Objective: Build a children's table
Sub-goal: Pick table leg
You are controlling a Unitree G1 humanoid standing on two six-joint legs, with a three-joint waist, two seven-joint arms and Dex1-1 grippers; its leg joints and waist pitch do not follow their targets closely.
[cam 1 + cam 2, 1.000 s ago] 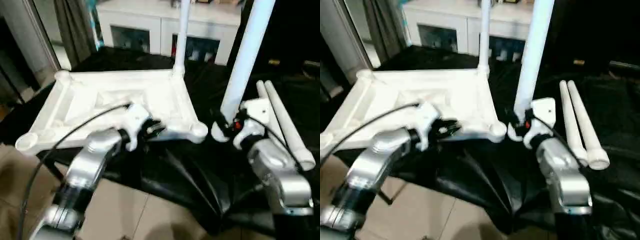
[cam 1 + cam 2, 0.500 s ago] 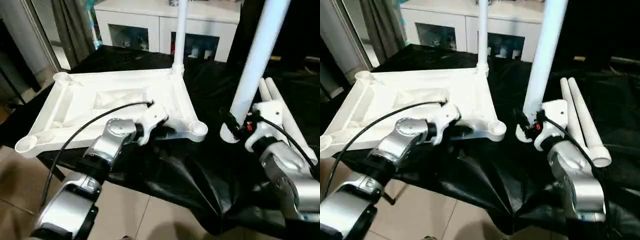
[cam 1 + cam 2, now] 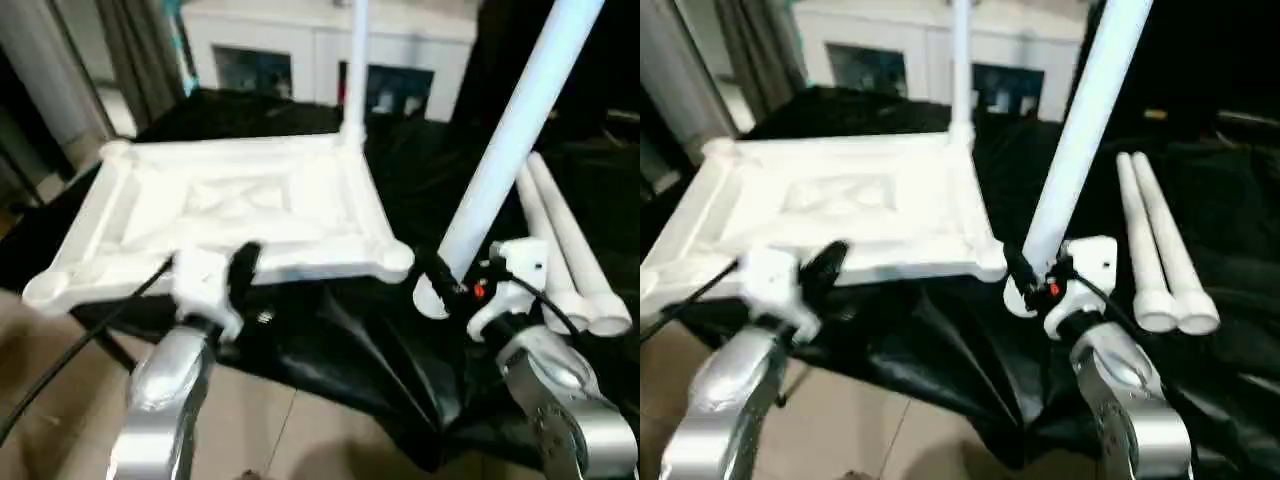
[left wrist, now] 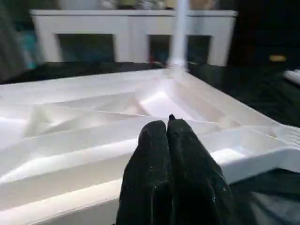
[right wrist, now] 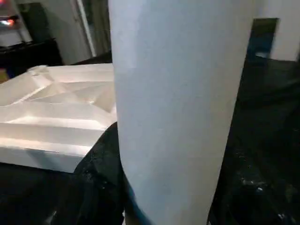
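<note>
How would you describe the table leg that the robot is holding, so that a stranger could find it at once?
Start at the white tabletop lying ribbed side up on the black cloth. Just beyond its near right corner socket, the right gripper grips a long white leg near its flared end. This held leg rises slanting, whereas one leg stands in the far corner socket and two legs lie flat.

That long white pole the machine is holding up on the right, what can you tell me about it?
It is a table leg, a smooth white tube, plastic by the look, with a flared lower end. The right gripper grips it just above that flare, holding it tilted, its top leaning away to the right and out of view. Its flared end hangs close beside the tabletop's near right corner socket, not in it.
</note>
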